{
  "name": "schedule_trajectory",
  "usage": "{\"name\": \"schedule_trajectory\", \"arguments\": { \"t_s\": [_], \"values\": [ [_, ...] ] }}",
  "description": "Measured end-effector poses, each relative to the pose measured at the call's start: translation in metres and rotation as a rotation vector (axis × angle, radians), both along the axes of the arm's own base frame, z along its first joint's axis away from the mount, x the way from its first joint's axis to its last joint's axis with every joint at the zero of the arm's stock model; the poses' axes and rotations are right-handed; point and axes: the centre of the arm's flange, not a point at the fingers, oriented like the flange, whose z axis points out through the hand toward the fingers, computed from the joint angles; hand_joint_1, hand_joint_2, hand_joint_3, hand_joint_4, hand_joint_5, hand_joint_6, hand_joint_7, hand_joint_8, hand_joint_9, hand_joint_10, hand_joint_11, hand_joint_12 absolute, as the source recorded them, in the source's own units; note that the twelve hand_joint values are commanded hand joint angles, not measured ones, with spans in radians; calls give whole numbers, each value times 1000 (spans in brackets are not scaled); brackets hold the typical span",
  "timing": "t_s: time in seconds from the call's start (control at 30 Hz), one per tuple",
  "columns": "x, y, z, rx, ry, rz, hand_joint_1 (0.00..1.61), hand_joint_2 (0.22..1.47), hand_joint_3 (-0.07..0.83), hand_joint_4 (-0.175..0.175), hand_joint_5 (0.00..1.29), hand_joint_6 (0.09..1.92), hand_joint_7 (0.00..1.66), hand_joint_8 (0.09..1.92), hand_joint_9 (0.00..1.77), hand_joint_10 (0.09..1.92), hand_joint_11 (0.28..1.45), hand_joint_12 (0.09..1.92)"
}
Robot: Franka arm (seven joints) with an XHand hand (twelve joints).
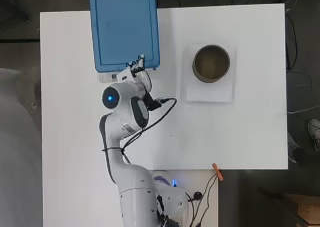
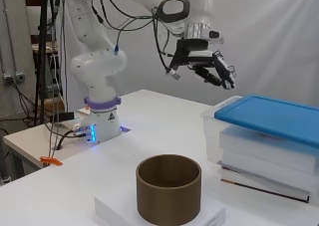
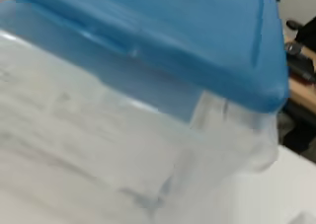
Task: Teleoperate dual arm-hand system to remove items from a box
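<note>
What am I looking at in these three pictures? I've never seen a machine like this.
It is one white robot arm bolted to the edge of a white table, steered by a person. In place of a claw it carries a black and white hand with fingers and a thumb.

One picture looks straight down, one looks across the table from the side, and one comes from a camera at the wrist, very close to the box.

On the table stands a clear plastic box with a blue lid, partly open. Beside it a brown round container sits on a flat white slab.

The hand hovers in the air above the near edge of the box, fingers relaxed, holding nothing.
</note>
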Motion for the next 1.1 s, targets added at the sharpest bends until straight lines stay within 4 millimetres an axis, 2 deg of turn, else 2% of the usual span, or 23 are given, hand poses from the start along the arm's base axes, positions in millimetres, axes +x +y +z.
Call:
{"name": "schedule_trajectory", "arguments": {
  "t_s": [0.03,0.07,0.13,0.17,0.2,0.23,0.27,0.3,0.37,0.43,0.5,0.53,0.67,0.73,0.83,0.93,1.07,1.1],
  "values": [
    [-3,-3,-3,34,35,-23,465,1226,0,-12,842,87,1087,87,1164,87,816,87],
    [-6,-4,-4,63,63,-39,489,1224,7,-13,872,87,1165,87,1215,169,794,282],
    [-14,-10,-12,148,126,-71,560,1222,7,-10,913,87,1272,87,1162,664,684,851],
    [-18,-12,-17,170,150,-85,592,1221,3,-1,940,87,1257,206,1121,881,651,1016],
    [-22,-15,-23,184,175,-97,716,1203,21,64,900,436,1199,465,1101,1050,637,1142],
    [-23,-17,-26,191,186,-101,799,1210,17,115,841,822,1134,691,1086,1164,627,1227],
    [-24,-19,-28,194,191,-102,845,1219,10,145,797,1064,1085,853,1075,1240,622,1284],
    [-23,-21,-31,195,197,-102,871,1223,5,161,777,1191,1056,992,1073,1324,626,1344],
    [-21,-24,-39,194,196,-97,891,1225,1,173,764,1280,1012,1216,1067,1475,640,1439],
    [-17,-24,-45,192,197,-93,900,1221,0,175,770,1287,989,1436,1082,1630,664,1526],
    [-8,-25,-52,189,208,-94,903,1219,1,175,771,1288,979,1574,1098,1725,685,1591],
    [-3,-25,-54,186,211,-96,831,1215,0,115,777,981,962,1646,1094,1765,688,1618],
    [22,-25,-62,161,235,-128,886,1226,3,168,755,1274,944,1818,1106,1860,731,1678],
    [37,-25,-71,153,249,-145,895,1226,0,174,756,1302,951,1900,1135,1903,773,1727],
    [50,-26,-80,157,272,-171,906,1219,-1,175,770,1290,1000,1920,1204,1919,842,1787],
    [60,-25,-76,155,273,-178,917,1212,-1,175,787,1276,1050,1920,1263,1920,903,1815],
    [82,-20,-37,168,225,-167,915,1214,0,175,784,1284,1071,1920,1278,1920,907,1804],
    [86,-19,-31,166,215,-170,852,1207,-1,114,780,978,1065,1920,1267,1920,881,1788]
  ]
}}
